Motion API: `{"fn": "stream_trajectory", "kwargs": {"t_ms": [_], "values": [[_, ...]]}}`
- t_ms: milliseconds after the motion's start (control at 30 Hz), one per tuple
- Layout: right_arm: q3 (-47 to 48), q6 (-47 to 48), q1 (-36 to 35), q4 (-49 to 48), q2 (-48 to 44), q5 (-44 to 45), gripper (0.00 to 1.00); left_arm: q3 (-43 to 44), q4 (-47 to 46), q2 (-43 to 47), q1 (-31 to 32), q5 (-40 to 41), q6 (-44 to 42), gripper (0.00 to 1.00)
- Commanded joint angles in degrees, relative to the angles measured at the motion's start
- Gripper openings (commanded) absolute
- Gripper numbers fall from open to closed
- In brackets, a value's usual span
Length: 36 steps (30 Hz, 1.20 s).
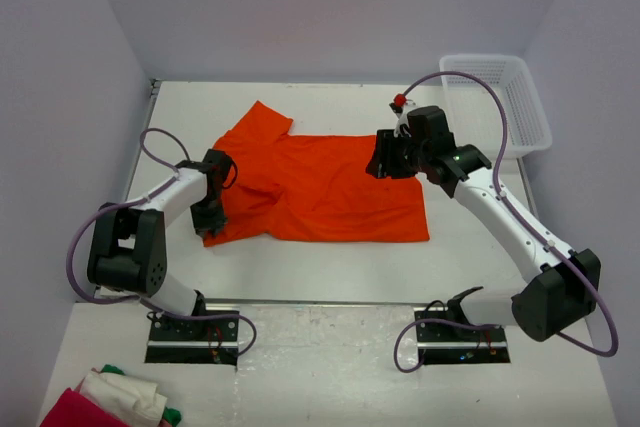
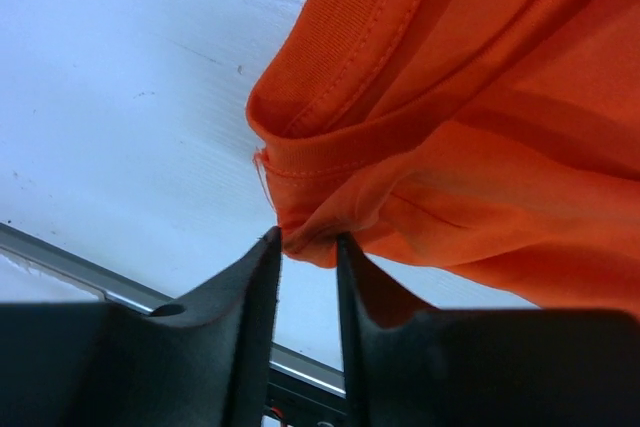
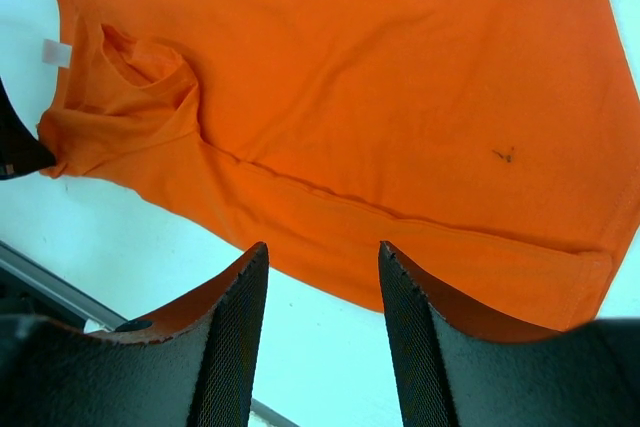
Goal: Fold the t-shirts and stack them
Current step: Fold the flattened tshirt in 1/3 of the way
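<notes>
From above, one bright orange t-shirt (image 1: 320, 182) lies spread out in the middle of the white counter (image 1: 330, 267). It lies sideways, with one sleeve poking toward the far left corner. The left hand (image 1: 208, 230) points down at the near left corner of the shirt, right at its edge. The right hand (image 1: 380, 161) hangs over the far right edge of the shirt. A white basket (image 1: 500, 97) sits at the far right corner of the counter. A pile of red, white and green cloth (image 1: 110, 402) lies at the near left, well apart from the shirt.

The left wrist camera looks past the left hand (image 2: 308, 239). Its two black fingers (image 2: 250, 307) stand close together with a thin gap between them. A bunched fold of the t-shirt (image 2: 470, 147) sits right at the tips. I cannot tell if the cloth is pinched or only touched. A stitched hem curls just above. The white counter (image 2: 130, 97) shows on the left.

The right wrist camera shows the right hand (image 3: 322, 252) with its fingers wide apart and nothing between them. The t-shirt (image 3: 350, 77) lies flat below it, filling most of the view. Its neck hole is at the left, with a small white tag (image 3: 57, 52) beside it. A tiny dark mark (image 3: 503, 155) is on the cloth. Bare counter (image 3: 130, 237) shows near the fingers.
</notes>
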State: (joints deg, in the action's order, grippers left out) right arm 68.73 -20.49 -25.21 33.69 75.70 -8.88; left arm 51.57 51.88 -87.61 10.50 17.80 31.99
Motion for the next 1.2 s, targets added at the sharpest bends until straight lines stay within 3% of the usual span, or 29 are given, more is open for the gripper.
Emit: {"fn": "stream_trajectory", "kwargs": {"t_ms": [0, 133, 200, 300, 333, 400, 800, 1167], "values": [[-0.79, 0.63, -0.01, -1.96, -1.61, -1.66, 0.50, 1.07, -0.46, -1.42, -1.89, -0.05, -1.13, 0.26], [-1.84, -0.69, -0.01, -2.93, 0.06, -2.80, 0.49, 1.69, -0.29, -1.51, -5.66, -0.93, -2.37, 0.00], [-3.68, -1.30, -0.01, -4.07, 0.85, -3.94, 0.45, 2.48, 0.41, -1.33, -6.37, -0.40, -2.81, 0.00], [-6.05, -2.45, -0.54, -6.88, 3.74, -5.17, 0.23, 3.88, 1.46, -1.33, -6.72, 1.26, -3.07, 0.00], [-6.41, -2.97, -1.32, -7.49, 6.10, -5.44, 0.09, 4.50, 1.56, -1.51, -6.72, 1.62, -3.16, 0.00], [-7.46, -3.94, -2.82, -8.29, 8.40, -5.62, 0.00, 4.94, 2.17, -1.51, -6.72, 1.80, -3.42, 0.00], [-7.73, -8.86, -11.61, -14.71, 23.87, -6.06, 0.00, 6.52, 4.20, -2.03, -6.81, 4.61, -2.28, 0.00], [-11.42, -13.60, -13.02, -16.38, 25.20, -2.55, 0.00, 6.44, 4.28, -7.22, -6.81, 4.61, -2.02, 0.00]]}}
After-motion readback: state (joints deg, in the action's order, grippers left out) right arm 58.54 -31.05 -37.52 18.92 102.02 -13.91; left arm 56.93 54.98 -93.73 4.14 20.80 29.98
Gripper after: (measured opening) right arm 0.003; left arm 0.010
